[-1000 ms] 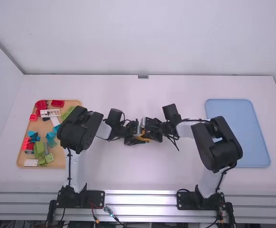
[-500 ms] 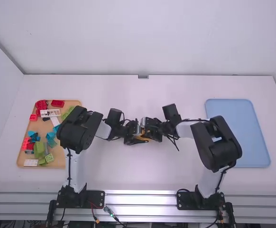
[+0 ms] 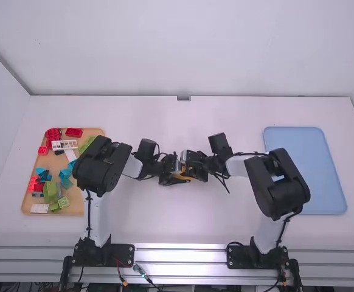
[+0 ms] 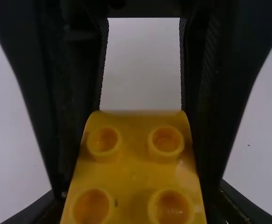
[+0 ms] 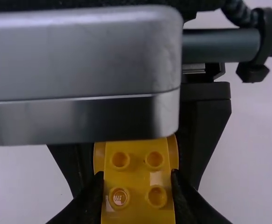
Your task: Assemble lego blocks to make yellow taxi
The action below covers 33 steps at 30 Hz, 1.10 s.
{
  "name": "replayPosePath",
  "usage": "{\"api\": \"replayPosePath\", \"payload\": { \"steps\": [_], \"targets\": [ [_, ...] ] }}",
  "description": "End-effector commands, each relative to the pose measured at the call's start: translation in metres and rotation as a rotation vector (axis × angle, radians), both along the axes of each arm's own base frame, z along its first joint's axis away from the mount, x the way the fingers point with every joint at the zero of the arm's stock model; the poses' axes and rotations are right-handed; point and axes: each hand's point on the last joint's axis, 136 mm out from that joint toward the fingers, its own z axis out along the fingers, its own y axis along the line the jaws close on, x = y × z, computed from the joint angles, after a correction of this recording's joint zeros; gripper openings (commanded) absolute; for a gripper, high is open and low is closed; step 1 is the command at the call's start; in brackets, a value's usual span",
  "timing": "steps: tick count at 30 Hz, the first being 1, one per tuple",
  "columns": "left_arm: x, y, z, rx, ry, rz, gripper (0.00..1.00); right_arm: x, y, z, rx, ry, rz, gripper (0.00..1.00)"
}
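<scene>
Near the table's middle my left gripper [image 3: 172, 173] and my right gripper [image 3: 194, 166] face each other, with yellow blocks [image 3: 183, 177] between them. In the left wrist view the studded yellow block [image 4: 136, 163] faces the camera, and my left gripper [image 4: 138, 215] has a finger at either side of it. The right wrist view has a four-stud yellow block [image 5: 138, 179] clamped by my right gripper [image 5: 138, 196]. Behind it, a rounded yellow part [image 5: 173, 151] lies between the left gripper's fingers. How the yellow parts join is hidden.
At the far left, a tan tray [image 3: 73, 210] carries loose red, green, blue and white blocks beside the left arm. A blue tray [image 3: 323, 176] lies on the right side, partly behind the right arm's elbow.
</scene>
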Motion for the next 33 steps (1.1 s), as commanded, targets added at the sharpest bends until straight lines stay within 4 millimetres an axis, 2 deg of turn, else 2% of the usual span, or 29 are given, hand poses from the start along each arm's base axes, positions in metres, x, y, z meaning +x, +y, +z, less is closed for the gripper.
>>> {"api": "replayPosePath", "payload": {
  "steps": [1, 19, 29, 33],
  "targets": [
    [-0.002, 0.0, -0.009, 0.036, -0.004, 0.006, 0.44, 0.002, -0.011, -0.032, -0.109, 0.061, -0.076, 0.31],
    [-0.003, 0.0, -0.01, 0.036, -0.003, 0.006, 0.44, 0.004, -0.008, -0.027, -0.088, 0.057, -0.066, 0.39],
    [-0.003, 0.001, -0.01, 0.038, 0.0, 0.007, 0.46, 0.011, 0.004, -0.007, -0.005, 0.04, -0.024, 0.41],
    [-0.003, 0.001, -0.011, 0.04, 0.0, 0.008, 0.47, 0.011, 0.003, 0.012, 0.073, 0.021, 0.011, 0.44]
  ]
}}
